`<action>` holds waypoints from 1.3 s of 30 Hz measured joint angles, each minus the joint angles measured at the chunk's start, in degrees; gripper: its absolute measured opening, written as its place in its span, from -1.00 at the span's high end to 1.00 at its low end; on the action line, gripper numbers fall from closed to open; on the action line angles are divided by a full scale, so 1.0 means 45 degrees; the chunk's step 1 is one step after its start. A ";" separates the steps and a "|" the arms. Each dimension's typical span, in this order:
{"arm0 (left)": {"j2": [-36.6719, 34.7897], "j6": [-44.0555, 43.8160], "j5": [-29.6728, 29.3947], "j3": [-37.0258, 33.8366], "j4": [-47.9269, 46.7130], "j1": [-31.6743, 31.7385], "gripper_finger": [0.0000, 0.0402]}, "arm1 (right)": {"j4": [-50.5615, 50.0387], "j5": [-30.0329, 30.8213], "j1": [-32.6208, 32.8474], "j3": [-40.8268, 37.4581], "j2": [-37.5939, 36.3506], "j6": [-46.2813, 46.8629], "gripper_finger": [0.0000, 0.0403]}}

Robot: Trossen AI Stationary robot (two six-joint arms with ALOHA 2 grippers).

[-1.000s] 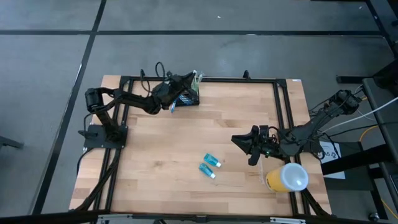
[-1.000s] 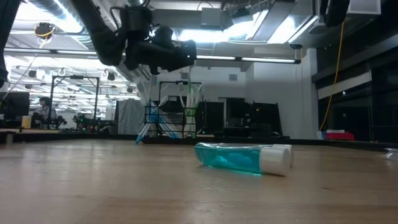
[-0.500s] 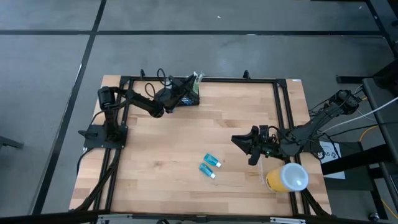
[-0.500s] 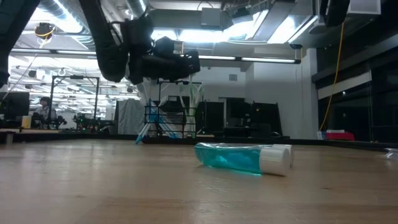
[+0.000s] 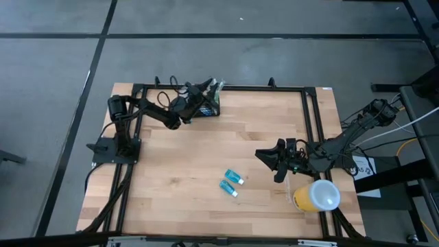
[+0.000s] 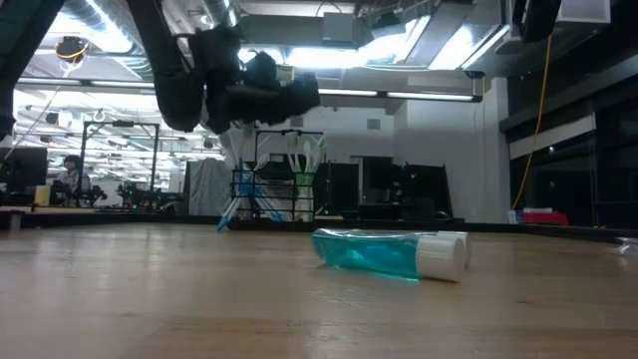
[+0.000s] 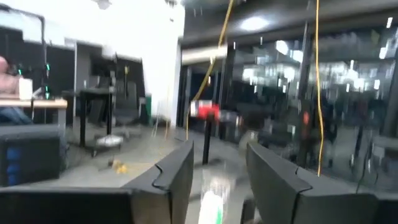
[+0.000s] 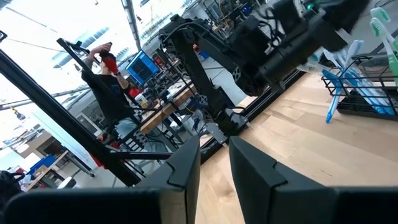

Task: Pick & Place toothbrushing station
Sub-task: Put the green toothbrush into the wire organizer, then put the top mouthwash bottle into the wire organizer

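Left gripper (image 5: 204, 94) over toothbrushing station (image 5: 209, 108), mesh seemingly half hidden

Holder (image 5: 208, 108): stood at the table's (image 5: 206, 158) far edge, toothbrushes (image 6: 302, 160) upright in it.
Left gripper (image 5: 204, 90): hung just above holder.
Toothpaste tubes (image 5: 233, 178): lay mid-table, side by side.
Cup (image 5: 317, 195): lay near the right front corner.
Right gripper (image 5: 269, 165): between tubes and cup.

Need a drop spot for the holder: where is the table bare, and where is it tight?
Bare wood spans the table middle, between the toothbrushing station under the left gripper and the toothpaste tubes. Crowded: around the right gripper, tubes and yellow cup.
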 joint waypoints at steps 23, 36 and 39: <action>-0.7886 -0.1637 0.2695 0.2948 -2.0394 -0.6782 0.38 | 0.2335 -0.2057 0.0000 0.0005 0.0003 -0.3260 0.56; -0.1524 -0.2256 0.3319 0.5043 -1.9047 -0.8694 0.23 | 0.2408 -0.2278 0.1103 0.0010 -0.1404 -0.4584 0.56; -0.0039 -0.1260 0.4786 0.6647 -1.9345 -0.8230 0.15 | 0.2385 -0.2310 0.1341 0.0010 -0.1564 -0.4668 0.56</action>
